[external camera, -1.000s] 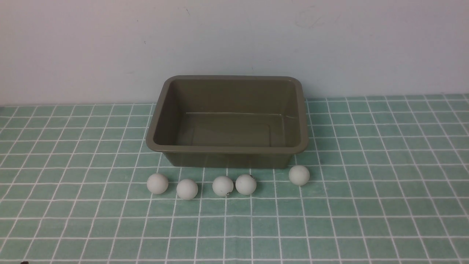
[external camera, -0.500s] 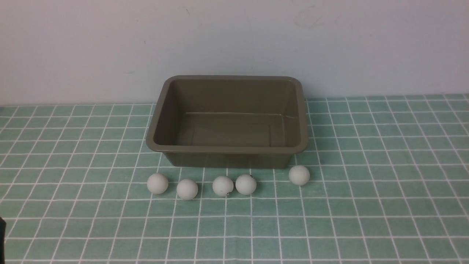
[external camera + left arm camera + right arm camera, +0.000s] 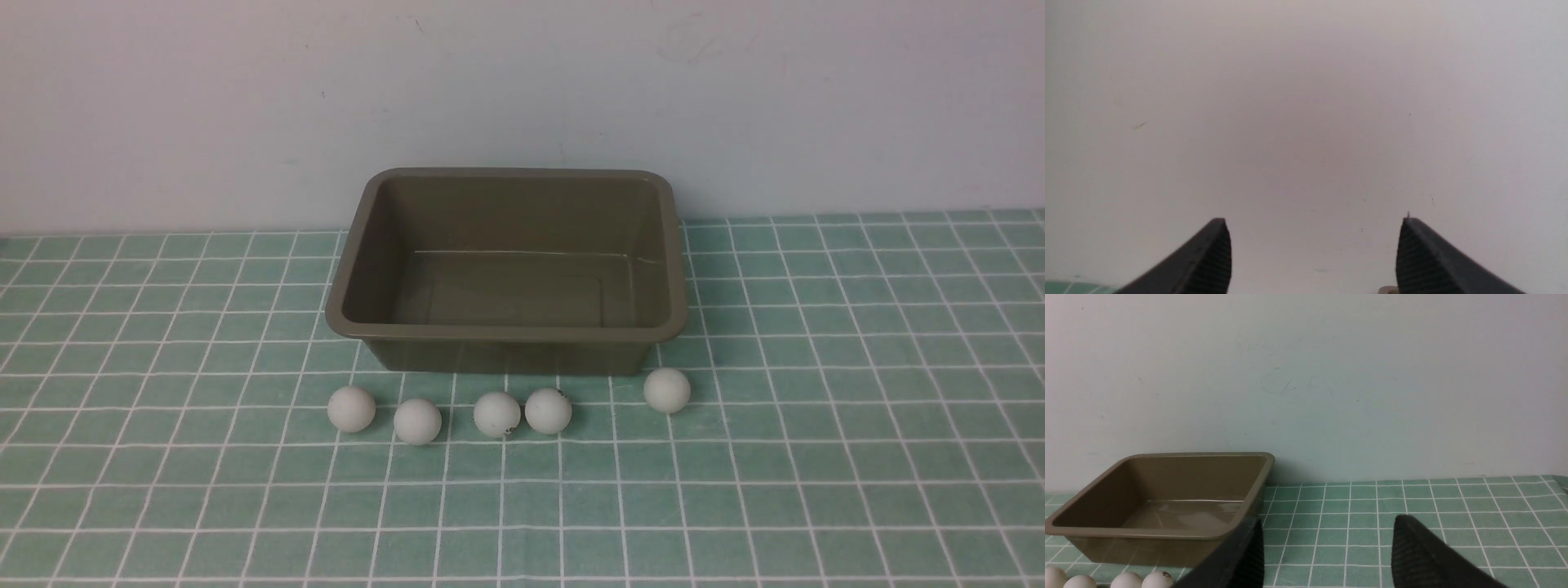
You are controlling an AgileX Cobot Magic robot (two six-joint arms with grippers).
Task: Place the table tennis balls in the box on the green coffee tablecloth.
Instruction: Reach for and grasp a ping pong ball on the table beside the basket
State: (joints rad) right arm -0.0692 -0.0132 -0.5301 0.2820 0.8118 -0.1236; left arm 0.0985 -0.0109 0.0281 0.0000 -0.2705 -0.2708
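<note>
The balls (image 3: 496, 414) are all five on the cloth (image 3: 816, 425), in a loose row just in front of the near wall of the box (image 3: 506, 332). Four sit close together, and the fifth is a little apart by the box's near right corner. None is in the box yet, and its floor is bare. The box stands at the far edge of the cloth, about midway along it, with its back close to the wall (image 3: 522, 82). That probably keeps it steady and leaves the near side open for both arms. The row likely lets each arm take the balls on its own side.

The front view shows the whole layout but neither arm. The right wrist view shows the right gripper (image 3: 1329, 520) high over the cloth to the right of the box, its jaws apart and empty. A few balls show at that picture's edge. The left wrist view shows the left gripper (image 3: 1313, 220) spread wide and holding nothing. It faces bare wall, with only a sliver of cloth in view, so it seems aimed away from the balls.
</note>
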